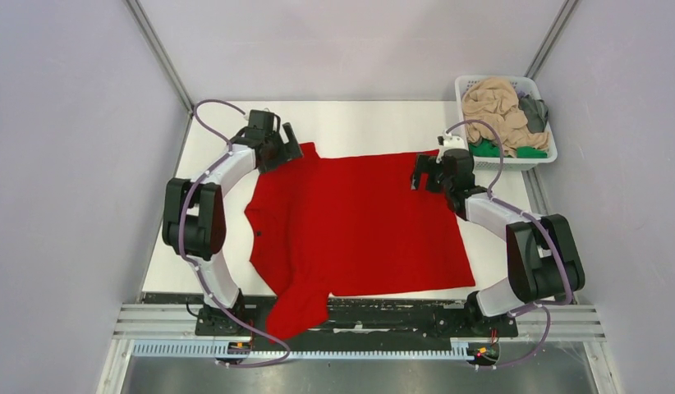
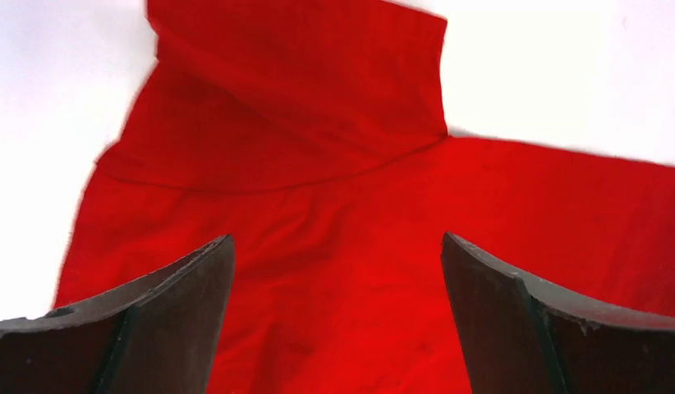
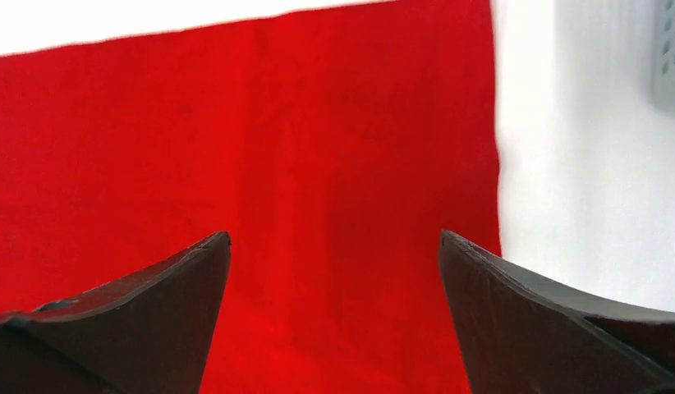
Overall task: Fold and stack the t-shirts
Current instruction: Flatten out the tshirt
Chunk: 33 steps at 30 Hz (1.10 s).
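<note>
Red t-shirt is spread out for folding; left gripper and right gripper are held wide open, empty, over its 2 far corners.

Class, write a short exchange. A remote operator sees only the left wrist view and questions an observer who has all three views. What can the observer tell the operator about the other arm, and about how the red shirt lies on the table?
Operator: My left gripper is open over a sleeve. Where is the other arm?
Observer: The right gripper is open too, over the far right corner of the bright red short-sleeved cloth t-shirt.
Operator: Does the whole shirt lie on the table?
Observer: No. The near sleeve drapes past the near edge of the white table, towards the arm bases.
</note>
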Each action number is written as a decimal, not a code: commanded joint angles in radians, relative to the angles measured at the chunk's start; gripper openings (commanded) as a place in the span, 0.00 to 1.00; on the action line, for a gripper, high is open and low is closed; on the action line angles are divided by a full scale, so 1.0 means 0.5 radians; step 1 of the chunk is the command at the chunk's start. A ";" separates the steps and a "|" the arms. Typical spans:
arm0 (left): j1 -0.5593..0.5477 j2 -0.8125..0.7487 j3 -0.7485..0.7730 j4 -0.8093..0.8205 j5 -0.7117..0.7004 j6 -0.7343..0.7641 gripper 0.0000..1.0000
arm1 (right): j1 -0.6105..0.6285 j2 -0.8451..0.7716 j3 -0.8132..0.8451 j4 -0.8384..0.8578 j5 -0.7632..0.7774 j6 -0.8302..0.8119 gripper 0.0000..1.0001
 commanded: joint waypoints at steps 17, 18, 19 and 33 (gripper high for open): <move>0.004 0.586 0.296 -0.305 -0.052 -0.187 1.00 | 0.002 0.393 0.044 0.076 0.019 0.126 0.98; 0.007 0.630 0.374 -0.346 -0.077 -0.178 1.00 | 0.002 0.423 0.073 0.064 0.031 0.130 0.98; 0.011 0.688 0.444 -0.380 -0.089 -0.172 1.00 | -0.003 0.462 0.111 0.050 0.041 0.137 0.98; 0.101 1.690 2.157 -0.964 0.010 -0.014 1.00 | -0.087 0.927 0.733 0.003 0.088 0.153 0.98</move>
